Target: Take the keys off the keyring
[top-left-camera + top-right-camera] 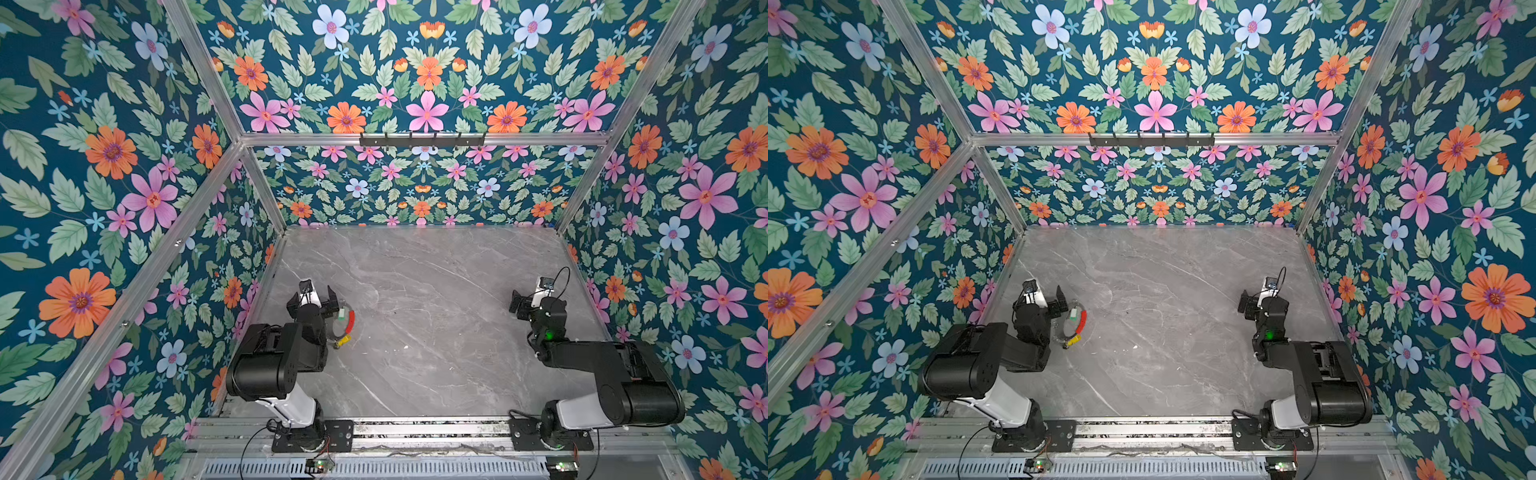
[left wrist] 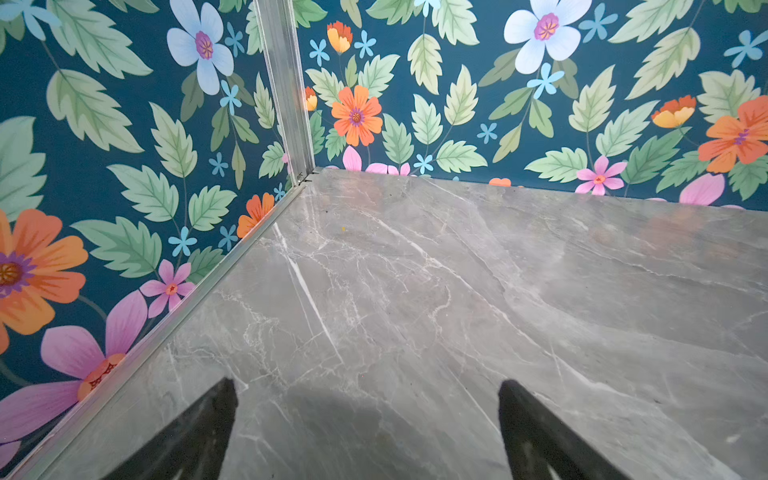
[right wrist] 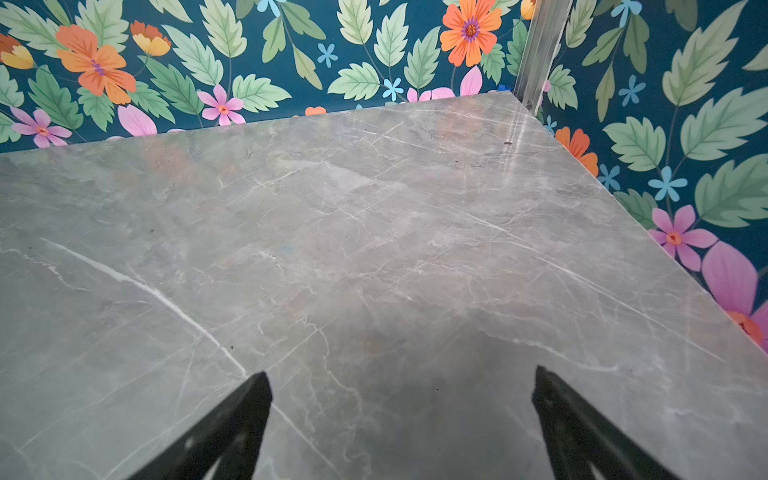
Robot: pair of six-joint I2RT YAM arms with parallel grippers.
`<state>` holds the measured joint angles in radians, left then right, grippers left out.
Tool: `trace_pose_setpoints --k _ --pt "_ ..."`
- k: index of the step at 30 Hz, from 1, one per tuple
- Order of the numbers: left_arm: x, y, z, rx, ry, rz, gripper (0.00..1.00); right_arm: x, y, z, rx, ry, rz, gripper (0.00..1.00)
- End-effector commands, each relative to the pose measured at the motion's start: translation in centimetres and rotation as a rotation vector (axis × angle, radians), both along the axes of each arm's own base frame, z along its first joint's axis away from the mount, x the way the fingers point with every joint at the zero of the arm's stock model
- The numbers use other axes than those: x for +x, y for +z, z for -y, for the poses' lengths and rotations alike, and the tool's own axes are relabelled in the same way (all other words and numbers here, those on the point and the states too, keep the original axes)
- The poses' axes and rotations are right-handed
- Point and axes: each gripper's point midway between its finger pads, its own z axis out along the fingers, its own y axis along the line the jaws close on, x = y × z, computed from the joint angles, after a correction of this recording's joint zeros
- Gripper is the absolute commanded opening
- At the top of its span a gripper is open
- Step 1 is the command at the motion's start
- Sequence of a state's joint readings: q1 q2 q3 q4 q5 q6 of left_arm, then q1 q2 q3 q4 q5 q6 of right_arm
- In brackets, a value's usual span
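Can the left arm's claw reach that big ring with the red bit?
Probably yes: the keyring lies close beside the open left claw, nothing between. But the claw points past it, so it must turn first.

The left arm [image 1: 303, 332] hides part of the keyring [image 1: 351, 322]; the keys [image 1: 343, 340] are tiny blurs.

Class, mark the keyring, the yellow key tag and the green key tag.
keyring [image 1: 351, 322], in a top view, on its red sleeve.
yellow key tag [image 1: 343, 340], in a top view, on the tag's middle.
green key tag [image 1: 341, 314], in a top view, on the tag's middle.
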<state>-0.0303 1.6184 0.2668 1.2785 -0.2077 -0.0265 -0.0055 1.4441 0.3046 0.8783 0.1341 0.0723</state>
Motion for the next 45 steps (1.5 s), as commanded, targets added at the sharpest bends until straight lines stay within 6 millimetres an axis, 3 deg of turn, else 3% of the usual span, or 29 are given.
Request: trace_pose_setpoints --k 1,45 --pt "0.1 0.4 0.0 0.005 0.000 0.014 1.00 0.2 0.5 -0.1 0.005 0.004 0.020 0.99" --pt "0.5 0.3 1.0 0.017 -0.058 0.002 1.00 0.2 0.5 -0.1 0.007 0.005 0.018 0.99"
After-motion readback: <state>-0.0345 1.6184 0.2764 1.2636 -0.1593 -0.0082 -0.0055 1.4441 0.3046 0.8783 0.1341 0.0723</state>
